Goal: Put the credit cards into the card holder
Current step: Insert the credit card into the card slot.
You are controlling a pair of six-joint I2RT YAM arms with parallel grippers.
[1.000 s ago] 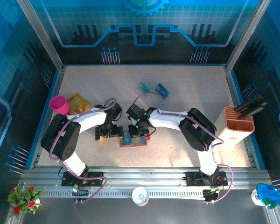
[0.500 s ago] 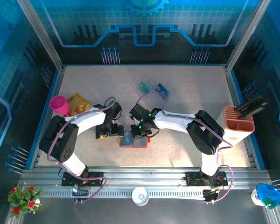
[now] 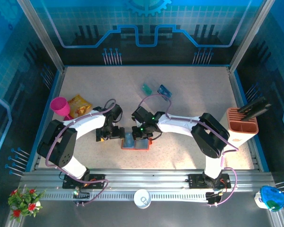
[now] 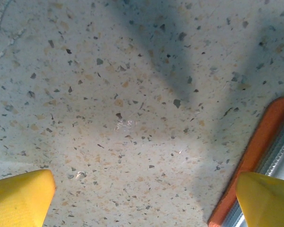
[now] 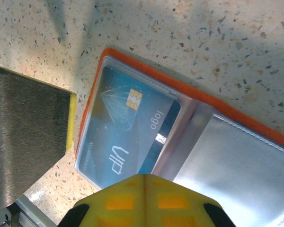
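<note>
Near the middle of the bench (image 3: 189, 94), the unfolded wallet (image 3: 132, 146) holds one pocketed card (image 5: 128, 132). The closed right pincer (image 3: 143, 133) hangs over it, and the left pincer (image 3: 114, 132), spread wide and empty, sits beside its left edge. A teal card (image 3: 146, 88) and a loose blue card (image 3: 164, 91) lie close together toward the far edge, nearer the right arm.

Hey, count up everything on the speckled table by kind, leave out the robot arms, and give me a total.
Credit cards: 3, one in the card holder pocket, one teal, one blue
Card holder: 1
Pink cup: 1
Yellow snack packet: 1
Orange-and-white slotted box: 1
Black object in that box: 1
Total: 8
</note>
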